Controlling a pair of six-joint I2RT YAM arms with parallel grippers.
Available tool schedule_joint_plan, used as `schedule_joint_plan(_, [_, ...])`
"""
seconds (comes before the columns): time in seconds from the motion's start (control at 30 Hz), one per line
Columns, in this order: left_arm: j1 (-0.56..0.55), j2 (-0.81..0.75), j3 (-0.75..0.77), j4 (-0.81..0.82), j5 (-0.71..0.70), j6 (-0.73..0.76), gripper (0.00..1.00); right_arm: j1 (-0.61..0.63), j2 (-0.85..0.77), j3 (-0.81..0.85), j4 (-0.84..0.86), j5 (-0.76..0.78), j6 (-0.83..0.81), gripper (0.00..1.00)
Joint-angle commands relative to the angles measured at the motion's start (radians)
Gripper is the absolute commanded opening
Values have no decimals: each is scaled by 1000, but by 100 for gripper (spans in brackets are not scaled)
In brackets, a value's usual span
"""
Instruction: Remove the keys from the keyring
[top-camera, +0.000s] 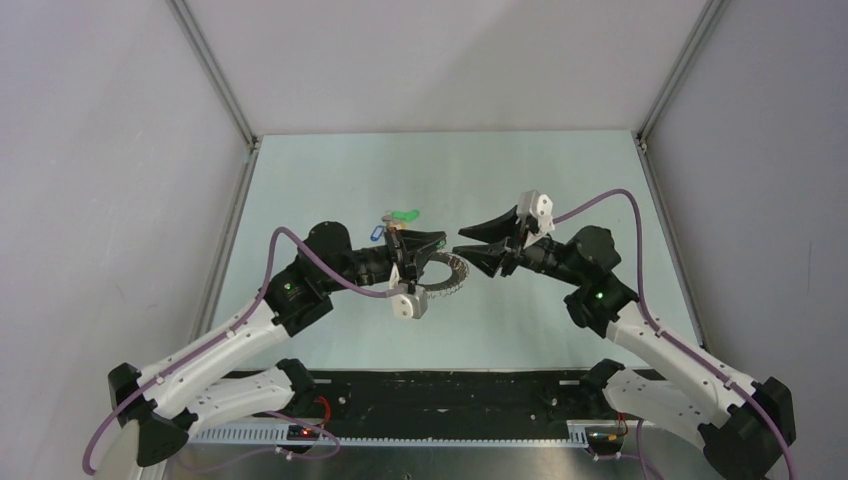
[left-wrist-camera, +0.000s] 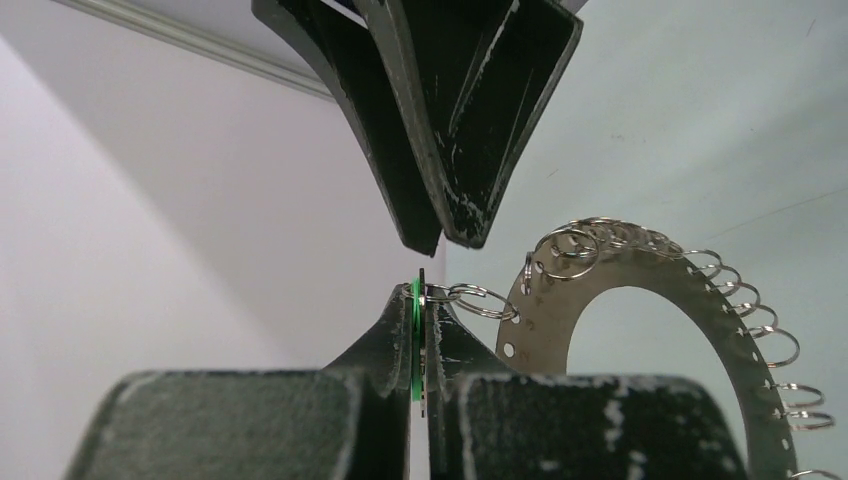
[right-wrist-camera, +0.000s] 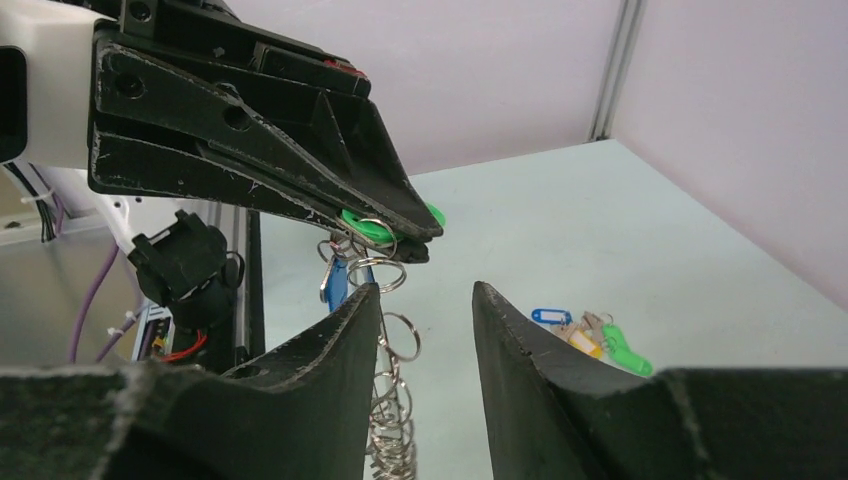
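My left gripper (top-camera: 437, 240) is shut on a green-tagged key (left-wrist-camera: 415, 320), pinched edge-on between its fingertips (left-wrist-camera: 422, 295). A small split ring links that key to the keyring (left-wrist-camera: 640, 280), a flat silver holed ring fringed with small rings. The keyring hangs below and beside the left jaws (top-camera: 452, 277). My right gripper (top-camera: 457, 242) is open and empty, tip to tip with the left one. In the right wrist view its fingers (right-wrist-camera: 425, 295) straddle the hanging keyring (right-wrist-camera: 395, 420), just below the green tag (right-wrist-camera: 365, 225). A blue tag (right-wrist-camera: 340, 280) hangs there too.
A loose heap of keys with blue, yellow and green tags (right-wrist-camera: 590, 335) lies on the table behind the left gripper (top-camera: 395, 220). Grey enclosure walls with metal corner posts (top-camera: 215, 75) bound the table on three sides.
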Motion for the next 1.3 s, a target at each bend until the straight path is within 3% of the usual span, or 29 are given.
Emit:
schedule_joint_plan(0.0, [-3,-29,16,49,28,12,0,27,37,71,44,-14,-86,43])
schedule_joint_plan(0.57, [-3,-40,21,49,43,3,0,97,141,121,24,-60,-86,34])
schedule_joint_plan(0.7, [-3,-44,24,49,36,5,0,100,166,129,42,-70,-32,21])
schedule_joint_plan(0.8, [-2,-48,26,49,32,4,0,98,189,137,61,-66,55,17])
schedule_joint_plan(0.97, [1,-54,25,49,28,5,0,95,223,142,111,-18,229,0])
schedule_joint_plan(1.27, [1,-53,18,49,9,15,0,100,224,143,118,79,519,0])
